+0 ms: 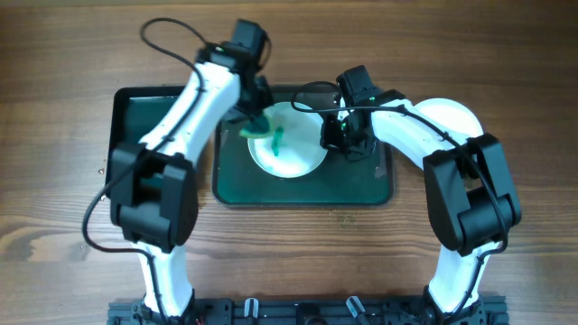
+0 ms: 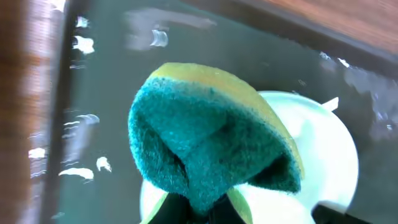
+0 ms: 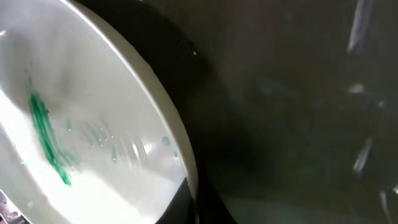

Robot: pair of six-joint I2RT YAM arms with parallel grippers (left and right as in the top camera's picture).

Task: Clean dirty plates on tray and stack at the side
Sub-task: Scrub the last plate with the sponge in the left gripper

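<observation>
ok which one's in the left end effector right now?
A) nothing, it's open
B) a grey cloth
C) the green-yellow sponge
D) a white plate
C: the left end effector is clamped on the green-yellow sponge, which is folded with its green scouring side out, above the smeared plate on the tray.

Shiny plate (image 1: 293,155) and tray (image 1: 361,185) on a wooden table (image 1: 63,63).
The white plate was smooth and glossy. The dark green tray was slick, throwing back glare. The sponge (image 2: 205,149) showed a coarse, fibrous teal face over soft yellow foam. The table was matt, grained brown wood. The arms (image 1: 194,99) had smooth white and black plastic shells.
</observation>
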